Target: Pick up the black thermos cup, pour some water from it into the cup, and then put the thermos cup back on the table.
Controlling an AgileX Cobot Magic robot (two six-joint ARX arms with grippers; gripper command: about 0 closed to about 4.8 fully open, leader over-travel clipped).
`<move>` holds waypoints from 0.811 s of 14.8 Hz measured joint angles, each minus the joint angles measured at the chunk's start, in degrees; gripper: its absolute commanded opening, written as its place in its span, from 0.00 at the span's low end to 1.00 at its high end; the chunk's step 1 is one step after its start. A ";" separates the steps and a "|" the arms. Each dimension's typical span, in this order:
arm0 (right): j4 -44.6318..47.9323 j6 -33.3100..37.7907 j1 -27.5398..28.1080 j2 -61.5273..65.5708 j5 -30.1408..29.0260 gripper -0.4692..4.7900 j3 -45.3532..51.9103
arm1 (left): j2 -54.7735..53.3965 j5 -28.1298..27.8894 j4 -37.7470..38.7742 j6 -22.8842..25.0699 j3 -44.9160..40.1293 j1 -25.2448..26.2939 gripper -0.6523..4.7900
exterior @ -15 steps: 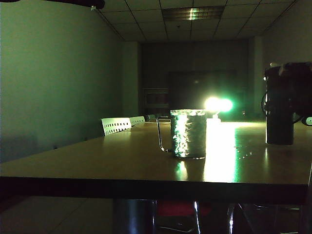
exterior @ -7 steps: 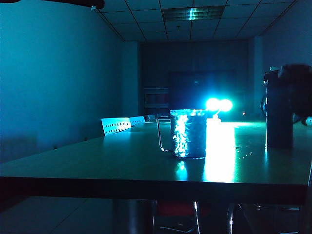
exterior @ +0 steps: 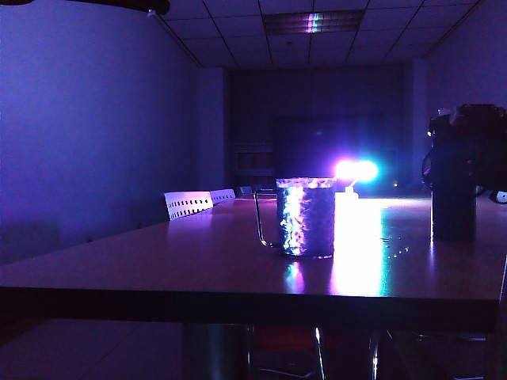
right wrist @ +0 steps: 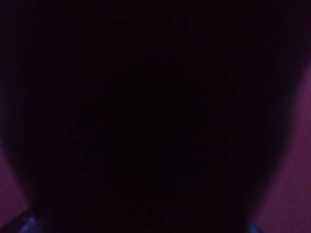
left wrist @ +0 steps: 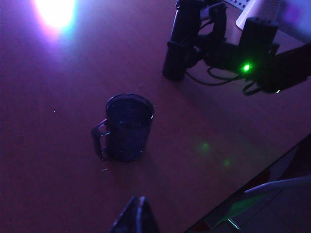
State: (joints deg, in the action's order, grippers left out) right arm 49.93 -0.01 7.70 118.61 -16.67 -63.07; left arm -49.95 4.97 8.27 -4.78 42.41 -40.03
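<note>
The black thermos cup (exterior: pixel 453 198) stands upright on the table (exterior: pixel 158 261) at the right, and it also shows in the left wrist view (left wrist: pixel 181 48). My right gripper (exterior: pixel 471 127) sits around its upper part. There its fingers (left wrist: pixel 218 22) rest against the flask's wall, so it is closed. The thermos cup (right wrist: pixel 155 116) fills the right wrist view as a black mass. The cup (exterior: pixel 305 215), a clear dimpled mug (left wrist: pixel 127 127) with its handle to the left, stands mid-table. My left gripper (left wrist: pixel 138 206) hovers shut and empty, on the near side of the mug.
A bright lamp (exterior: pixel 355 170) glares at the table's far end and reflects down the tabletop. White chair backs (exterior: pixel 188 203) line the left side. Small wet spots (exterior: pixel 396 252) lie between mug and flask. The table's edge (left wrist: pixel 272 160) runs close behind my left gripper.
The room light has gone from green through blue to violet. My right gripper has shifted slightly at the thermos cup's top. The thermos cup has come down a little onto the table; the mug has stayed put.
</note>
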 measured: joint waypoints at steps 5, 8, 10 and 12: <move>-9.70 -4.63 2.21 -7.26 -2.84 1.00 1.49 | -0.02 0.00 0.00 0.00 0.00 0.00 0.11; -13.68 -5.22 2.49 -9.81 -4.72 1.00 1.46 | -0.02 0.02 0.00 0.00 0.00 0.00 0.11; -17.33 -5.68 2.49 -10.80 -5.01 1.00 1.46 | -0.02 0.02 0.04 0.00 0.00 0.00 0.11; -20.96 -5.97 2.49 -12.48 -5.05 1.00 1.55 | -0.02 0.04 0.07 0.00 0.00 0.00 0.11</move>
State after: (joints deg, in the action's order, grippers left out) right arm 28.97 -5.98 10.20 106.13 -21.71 -61.52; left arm -49.98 5.02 8.34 -4.78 42.41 -40.03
